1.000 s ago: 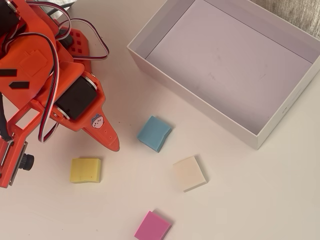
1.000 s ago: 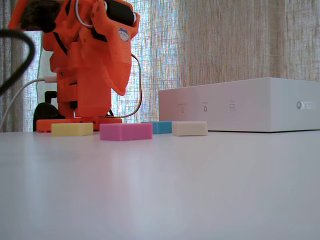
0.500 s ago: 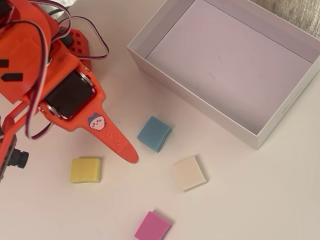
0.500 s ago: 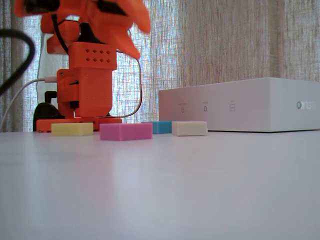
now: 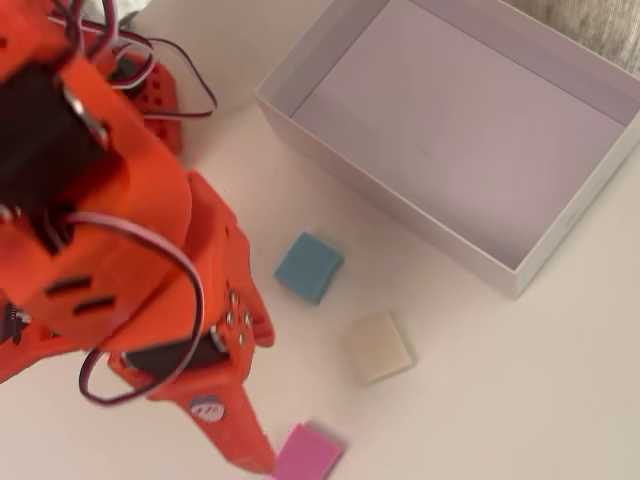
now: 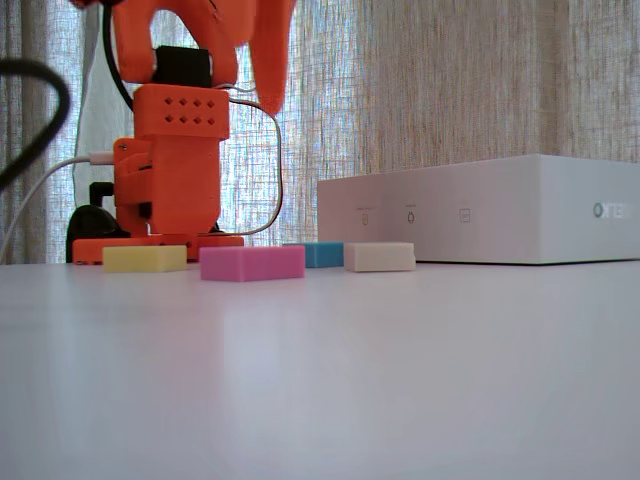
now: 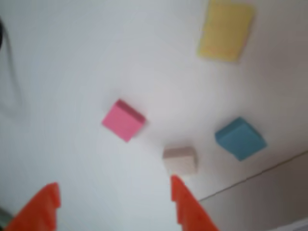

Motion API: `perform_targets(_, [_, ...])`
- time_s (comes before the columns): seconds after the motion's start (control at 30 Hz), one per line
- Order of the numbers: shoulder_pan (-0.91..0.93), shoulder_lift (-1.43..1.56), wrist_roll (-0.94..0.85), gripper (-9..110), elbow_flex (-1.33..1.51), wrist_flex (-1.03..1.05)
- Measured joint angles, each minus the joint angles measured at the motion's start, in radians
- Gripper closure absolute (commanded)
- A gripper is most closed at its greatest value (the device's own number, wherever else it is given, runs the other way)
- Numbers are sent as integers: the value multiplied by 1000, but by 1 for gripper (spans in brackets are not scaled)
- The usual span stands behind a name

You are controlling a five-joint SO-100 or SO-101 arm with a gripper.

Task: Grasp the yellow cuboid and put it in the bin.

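The yellow cuboid [image 7: 226, 30] lies flat on the white table at the top right of the wrist view, and at the left next to the arm's base in the fixed view [image 6: 145, 258]. The arm hides it in the overhead view. The bin [image 5: 300, 130] stands at the upper right of the overhead view, with nothing in it, and is the white box [image 6: 500, 210] in the fixed view. My gripper [image 7: 113, 190] is open and empty, raised above the table, well short of the yellow cuboid. One orange finger [image 5: 245, 435] ends beside the pink block.
A pink block [image 7: 123, 120], a cream block [image 7: 180, 160] and a blue block [image 7: 240, 138] lie between my gripper and the yellow cuboid. They also show in the overhead view: pink [image 5: 307, 452], cream [image 5: 380, 347], blue [image 5: 308, 266]. The arm's base [image 6: 170, 170] and its cables stand at the left.
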Motion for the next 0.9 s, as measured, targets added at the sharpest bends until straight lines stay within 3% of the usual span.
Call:
perform_targets(0.5, [127, -133, -11, 67, 276, -54])
perform_targets(0.9, [170, -133, -66, 67, 341, -14])
